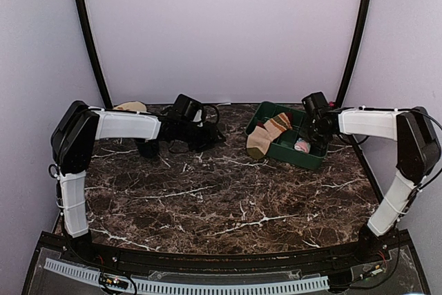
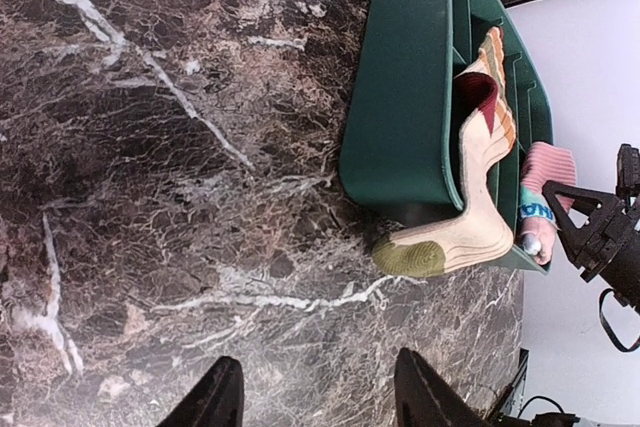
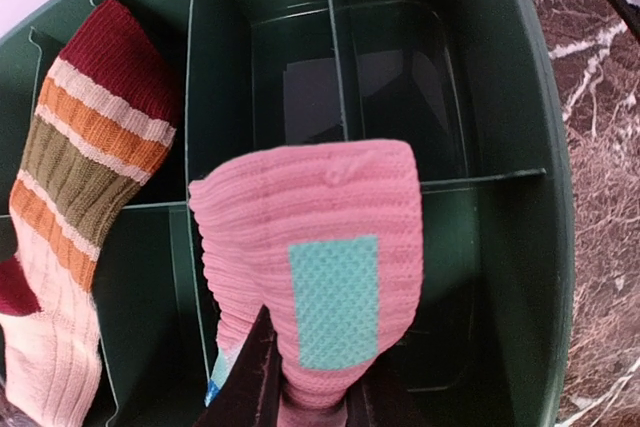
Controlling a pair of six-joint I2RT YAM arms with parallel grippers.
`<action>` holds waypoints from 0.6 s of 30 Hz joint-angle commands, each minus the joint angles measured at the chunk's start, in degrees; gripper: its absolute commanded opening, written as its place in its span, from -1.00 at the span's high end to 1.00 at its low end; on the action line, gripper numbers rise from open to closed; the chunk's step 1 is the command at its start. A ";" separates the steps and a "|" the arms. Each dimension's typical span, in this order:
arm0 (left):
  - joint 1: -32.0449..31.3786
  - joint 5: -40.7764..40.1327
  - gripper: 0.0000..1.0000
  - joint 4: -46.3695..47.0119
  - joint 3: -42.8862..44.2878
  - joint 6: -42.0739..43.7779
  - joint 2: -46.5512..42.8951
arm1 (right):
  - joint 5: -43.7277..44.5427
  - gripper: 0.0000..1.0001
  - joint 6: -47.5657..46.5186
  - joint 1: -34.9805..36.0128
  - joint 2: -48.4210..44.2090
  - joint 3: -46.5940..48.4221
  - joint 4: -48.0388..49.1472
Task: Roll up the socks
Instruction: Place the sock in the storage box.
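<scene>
The pink sock (image 3: 320, 237), ribbed with a mint-green patch, stands up out of the green compartment tray (image 3: 520, 147), and my right gripper (image 3: 310, 402) is shut on its lower end. In the top view the right gripper (image 1: 309, 140) hangs over the tray's right part, at the pink sock (image 1: 302, 146). The tan sock with brown, red and cream stripes (image 1: 266, 136) lies draped over the tray's front wall (image 1: 276, 151), its toe on the table. My left gripper (image 2: 320, 399) is open over bare marble, well left of the striped sock (image 2: 480, 197).
The tray (image 2: 400, 97) sits at the back right of the dark marble table (image 1: 221, 198). A beige object (image 1: 130, 106) lies behind the left arm near the back edge. Black frame poles (image 1: 90, 39) rise at both back corners.
</scene>
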 commanded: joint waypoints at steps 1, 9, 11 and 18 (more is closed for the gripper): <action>0.30 0.63 -0.08 2.06 -0.34 -0.26 0.47 | 3.78 1.00 -2.93 1.04 4.14 6.15 -6.79; 0.40 1.40 -0.08 3.48 0.34 -0.45 0.56 | 4.77 1.00 -3.20 2.36 10.46 11.77 -13.29; 0.40 1.69 -0.08 3.76 0.40 -0.55 0.58 | 4.72 1.00 -2.96 2.36 11.54 12.50 -14.47; 0.60 2.42 -0.09 4.65 0.52 -0.46 0.67 | 4.01 1.00 -2.80 2.39 15.61 17.07 -18.72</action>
